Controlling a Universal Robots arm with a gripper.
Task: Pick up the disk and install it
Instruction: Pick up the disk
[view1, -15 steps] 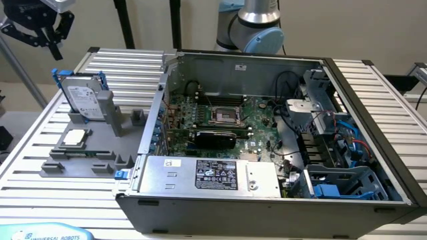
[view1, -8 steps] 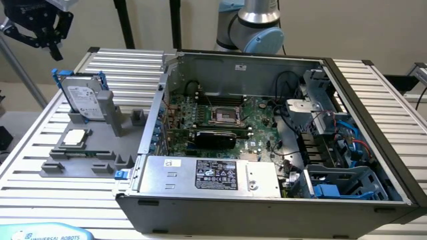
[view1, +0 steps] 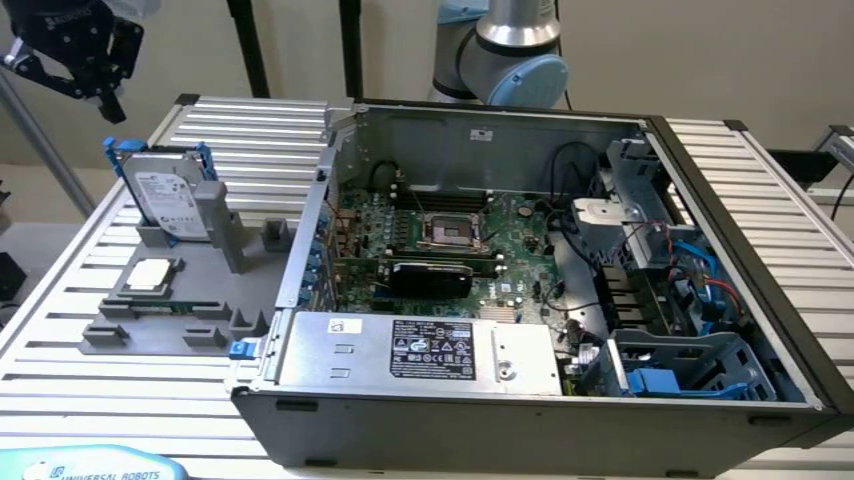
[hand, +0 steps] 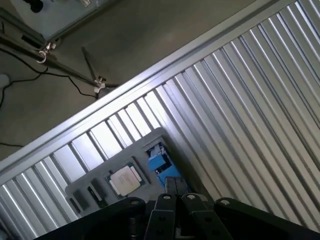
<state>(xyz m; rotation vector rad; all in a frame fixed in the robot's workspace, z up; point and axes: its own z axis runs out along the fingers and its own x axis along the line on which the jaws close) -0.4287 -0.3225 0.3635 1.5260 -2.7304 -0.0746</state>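
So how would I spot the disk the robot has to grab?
Start at the big open grey metal computer case; to the exterior view's left of it sits a grey plastic holder. The disk is the flat silver-grey metal hard drive standing upright at its far end. Unlike the small square silver chip lying flat nearby, it has a white label and blue bracket.

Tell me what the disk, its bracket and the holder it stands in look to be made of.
Disk: metal, going by the silver-grey case with its soft sheen.
Bracket: probably plastic, since it is an even, bright blue with no metallic glint.
Holder: likely moulded or printed plastic, as it is a dull, flat grey, but the look leaves this open.
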